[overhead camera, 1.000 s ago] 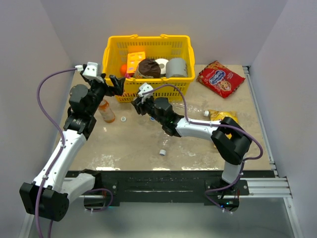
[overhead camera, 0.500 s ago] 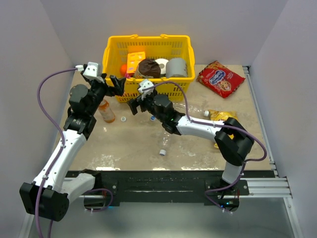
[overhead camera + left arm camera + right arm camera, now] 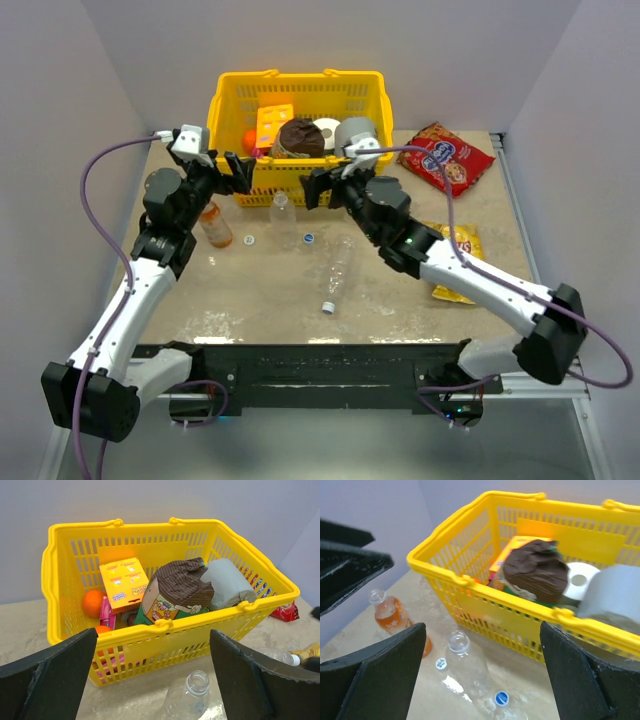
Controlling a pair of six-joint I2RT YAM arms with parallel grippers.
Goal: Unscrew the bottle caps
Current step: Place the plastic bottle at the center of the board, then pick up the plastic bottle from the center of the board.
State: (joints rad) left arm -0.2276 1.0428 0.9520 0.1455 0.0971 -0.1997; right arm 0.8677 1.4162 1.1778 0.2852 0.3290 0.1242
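Note:
A clear bottle [image 3: 283, 218] stands upright and capless in front of the yellow basket [image 3: 228, 100], its open mouth [image 3: 458, 641] showing in the right wrist view. A blue-faced cap [image 3: 309, 238] [image 3: 501, 698] lies beside it and a whitish cap [image 3: 249, 240] [image 3: 440, 664] lies on its other side. The orange bottle [image 3: 213, 225] [image 3: 395, 617] stands capless to the left. Another clear bottle [image 3: 340, 265] lies on the table with a white cap [image 3: 327, 307] at its near end. My right gripper [image 3: 320, 188] [image 3: 480, 675] hangs open above and right of the upright bottle. My left gripper [image 3: 238, 172] [image 3: 155, 680] is open and empty above it [image 3: 197, 682].
The basket holds an orange box [image 3: 273, 122], a brown-topped packet [image 3: 299, 137], rolls [image 3: 355, 135] and an orange. A red snack bag [image 3: 445, 158] and a yellow bag [image 3: 460, 240] lie at the right. Another clear bottle [image 3: 280, 656] lies past the basket's corner.
My right gripper has opened and pulled back to the right, away from the upright clear bottle. A blue-faced cap now lies beside that bottle. The left arm has stayed put.

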